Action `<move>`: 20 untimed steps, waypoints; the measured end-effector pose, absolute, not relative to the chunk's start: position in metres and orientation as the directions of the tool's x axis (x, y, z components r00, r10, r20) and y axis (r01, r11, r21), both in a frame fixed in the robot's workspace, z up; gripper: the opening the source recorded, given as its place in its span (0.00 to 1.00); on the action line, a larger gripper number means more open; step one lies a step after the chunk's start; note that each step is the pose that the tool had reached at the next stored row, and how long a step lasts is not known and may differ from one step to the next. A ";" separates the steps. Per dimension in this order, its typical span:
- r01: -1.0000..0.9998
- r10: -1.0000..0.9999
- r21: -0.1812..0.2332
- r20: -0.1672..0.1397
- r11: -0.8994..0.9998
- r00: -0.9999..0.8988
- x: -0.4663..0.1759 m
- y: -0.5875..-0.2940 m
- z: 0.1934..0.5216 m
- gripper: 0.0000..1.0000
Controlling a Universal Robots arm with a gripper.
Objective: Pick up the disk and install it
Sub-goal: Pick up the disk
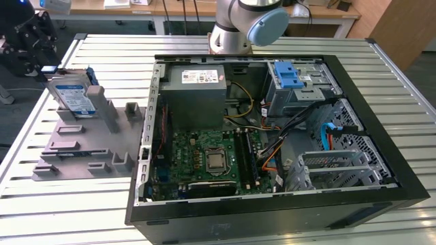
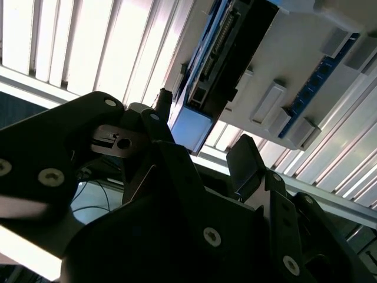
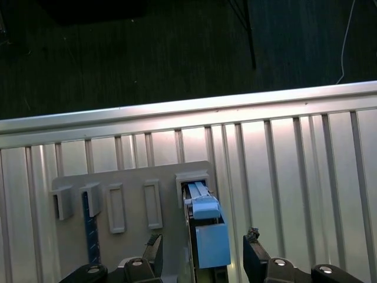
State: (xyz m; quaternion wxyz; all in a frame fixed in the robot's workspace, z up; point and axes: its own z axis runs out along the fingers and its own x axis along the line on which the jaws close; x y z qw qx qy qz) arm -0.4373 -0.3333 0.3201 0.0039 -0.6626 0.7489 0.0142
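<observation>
I see the disk (image 1: 73, 97) standing on its edge in a slot of the grey holder plate (image 1: 81, 148). The plate lies on the slatted metal surface (image 1: 68, 204), at the exterior view's left. The disk's label faces the exterior camera, and the disk and the open computer case (image 1: 402, 168) are well apart, with bare plate and slats between them.

In the first wrist view I look down on the upper edge of the disk (image 3: 209, 247), where the blue side rail shows. The pincer (image 3: 203, 239) is partly open. One black fingertip (image 3: 154, 244) is on one side of the rail and the other is on the opposite side. There is a clear gap on both sides, so nothing is touching and nothing is held. The gap seems a little wider on one side than on the other.

In the second wrist view the pincer (image 2: 203, 127) points toward the end of the disk (image 2: 235, 41), and the fingers have free room around them.

The holder plate (image 3: 123, 177) has other small raised blocks and empty slots beside the disk. The nearest block is just at the end of the disk. Past the plate the slats run to the edge of the surface (image 3: 283, 106), and beyond it is dark floor.

Inside the case, the grey drive bay with a blue latch (image 1: 289, 76) sits at the far corner, beside the power supply (image 1: 197, 87).
</observation>
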 end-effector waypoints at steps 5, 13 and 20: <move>-0.992 -0.992 0.016 -0.025 0.122 -0.122 -0.437 -0.333 0.317 0.65; -0.992 -0.992 0.016 -0.025 0.122 -0.122 -0.437 -0.333 0.313 0.65; -0.992 -0.992 0.016 -0.025 0.122 -0.122 -0.437 -0.333 0.311 0.65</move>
